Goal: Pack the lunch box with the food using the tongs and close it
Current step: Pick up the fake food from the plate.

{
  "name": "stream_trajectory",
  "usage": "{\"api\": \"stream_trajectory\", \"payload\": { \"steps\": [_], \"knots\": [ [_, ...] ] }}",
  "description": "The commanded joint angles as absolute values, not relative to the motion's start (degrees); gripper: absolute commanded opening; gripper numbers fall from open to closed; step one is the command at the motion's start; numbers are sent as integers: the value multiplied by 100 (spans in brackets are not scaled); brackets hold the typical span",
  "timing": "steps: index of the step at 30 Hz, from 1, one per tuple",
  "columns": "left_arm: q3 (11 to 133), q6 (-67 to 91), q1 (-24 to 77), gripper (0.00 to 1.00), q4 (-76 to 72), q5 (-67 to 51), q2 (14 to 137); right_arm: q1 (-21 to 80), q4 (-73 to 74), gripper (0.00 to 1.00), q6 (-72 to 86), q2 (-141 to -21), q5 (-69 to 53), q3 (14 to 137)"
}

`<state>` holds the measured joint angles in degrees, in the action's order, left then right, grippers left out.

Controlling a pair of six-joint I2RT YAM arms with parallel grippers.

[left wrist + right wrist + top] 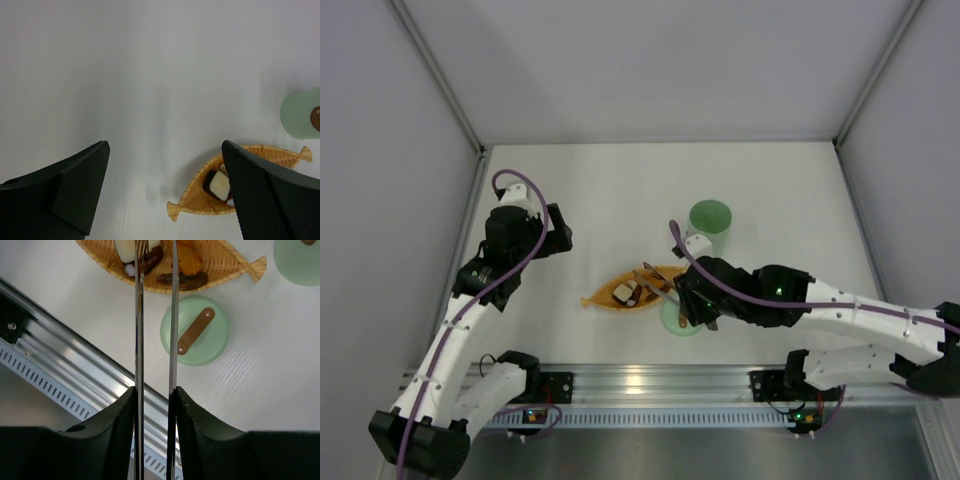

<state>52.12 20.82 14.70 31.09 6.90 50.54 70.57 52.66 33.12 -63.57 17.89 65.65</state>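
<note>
My right gripper (155, 390) is shut on the tongs (172, 315), one slim arm against each finger. The tong tips reach into the orange dish (230, 262), over the food: a white piece (125, 247), an orange piece (189, 261) and brown pieces (182, 281). A dark piece lies between the tips; I cannot tell if it is pinched. The green lid (195, 330) with its brown handle lies flat beside the dish. The lunch box (710, 222) stands uncovered behind the dish, and something brown shows on its outer wall. My left gripper (165, 147) hangs open and empty, left of the dish.
The woven orange dish (632, 292) lies at the middle near side, with the lid (680, 318) touching its near rim. An aluminium rail (640, 380) runs along the table's near edge. Grey walls enclose the table on the left, back and right.
</note>
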Motion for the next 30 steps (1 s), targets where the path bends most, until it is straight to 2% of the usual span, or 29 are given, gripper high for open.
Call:
{"api": "stream_trajectory", "payload": {
  "steps": [1, 30],
  "knots": [
    [5309, 2004, 1450, 99, 3015, 703, 5080, 7321, 4746, 35, 3568, -6424, 1793, 6434],
    [5300, 2004, 1450, 99, 3023, 721, 5089, 7515, 4307, 34, 3437, -7180, 2347, 6284]
  ]
}}
